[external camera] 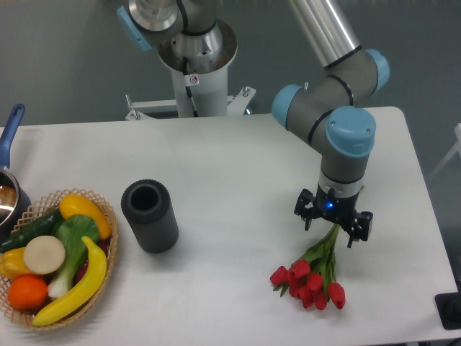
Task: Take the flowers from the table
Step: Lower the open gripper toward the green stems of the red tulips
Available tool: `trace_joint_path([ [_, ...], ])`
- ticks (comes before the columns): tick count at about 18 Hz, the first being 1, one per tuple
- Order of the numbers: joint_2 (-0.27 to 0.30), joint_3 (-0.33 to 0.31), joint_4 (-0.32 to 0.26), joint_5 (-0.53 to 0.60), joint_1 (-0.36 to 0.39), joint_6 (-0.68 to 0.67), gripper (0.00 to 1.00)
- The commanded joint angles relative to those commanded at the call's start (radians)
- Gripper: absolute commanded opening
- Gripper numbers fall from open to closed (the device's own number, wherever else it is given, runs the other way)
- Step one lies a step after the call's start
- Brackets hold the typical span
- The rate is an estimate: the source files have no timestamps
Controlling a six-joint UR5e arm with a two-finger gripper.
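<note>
The flowers, a small bunch of red tulip buds on green stems, lie on the white table at the front right. The buds point toward the front edge and the stems run up and back to the right. My gripper points straight down over the upper end of the stems. Its black fingers stand apart, one on each side of the stems, so it looks open, still well above them. The fingertips and the stem ends under the wrist are partly hidden.
A dark grey cylindrical vase stands upright left of centre. A wicker basket of fruit and vegetables sits at the front left. A pot with a blue handle is at the left edge. The robot base is behind the table.
</note>
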Motion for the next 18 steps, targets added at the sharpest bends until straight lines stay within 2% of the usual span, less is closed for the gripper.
trace_joint_path([
  [3,-0.011,0.005,-0.026,0.0,-0.012,0.0,1.0],
  [10,-0.058,0.02,-0.008,0.041,-0.015,-0.005,1.0],
  [12,-0.066,0.029,-0.006,0.061,-0.031,-0.005,0.97],
  [13,-0.072,0.031,-0.005,0.064,-0.034,-0.008,0.94],
  [17,-0.092,0.037,0.041,0.066,-0.048,-0.034,0.5],
  [18,-0.094,0.038,0.046,0.069,-0.049,-0.044,0.42],
])
